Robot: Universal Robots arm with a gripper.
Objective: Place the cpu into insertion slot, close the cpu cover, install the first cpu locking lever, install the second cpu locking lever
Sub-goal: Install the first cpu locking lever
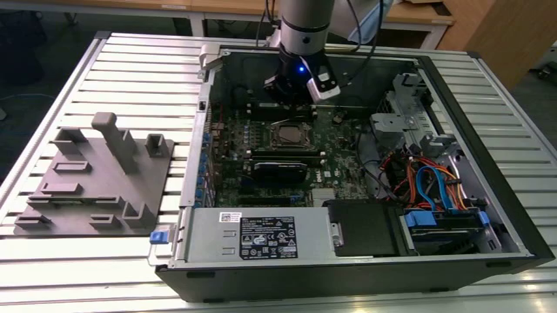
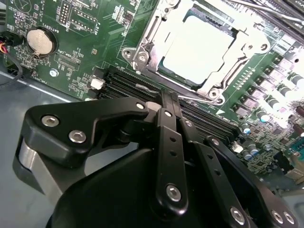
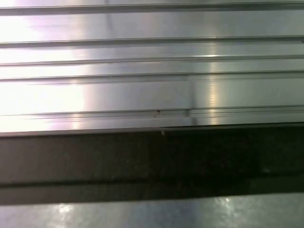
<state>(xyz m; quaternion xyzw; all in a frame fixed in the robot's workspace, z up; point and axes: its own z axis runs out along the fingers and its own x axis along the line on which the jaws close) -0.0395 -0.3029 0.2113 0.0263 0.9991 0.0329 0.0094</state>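
Note:
In the exterior view my gripper (image 1: pixel 291 106) hangs inside the open computer case, just behind the insertion slot (image 1: pixel 288 135) in the middle of the green motherboard. The second wrist view has the cpu (image 2: pixel 197 47), bright silver and square, lying in the slot. The cpu cover (image 2: pixel 153 35), a silver frame, lies flat around it. A thin lever rod (image 2: pixel 231 72) runs along one side of the frame. My black fingers (image 2: pixel 165 102) are pressed together with nothing between them, over the black memory slots a short way from the socket.
The case wall (image 1: pixel 202 130) and table slats (image 3: pixel 142 61) surround the board. A grey fixture block (image 1: pixel 96 176) lies at the exterior view's left. A power supply (image 1: pixel 261 236) sits in front, with cables and drive bays (image 1: pixel 431 189) at the right. A coin battery (image 2: pixel 39 40) is on the board.

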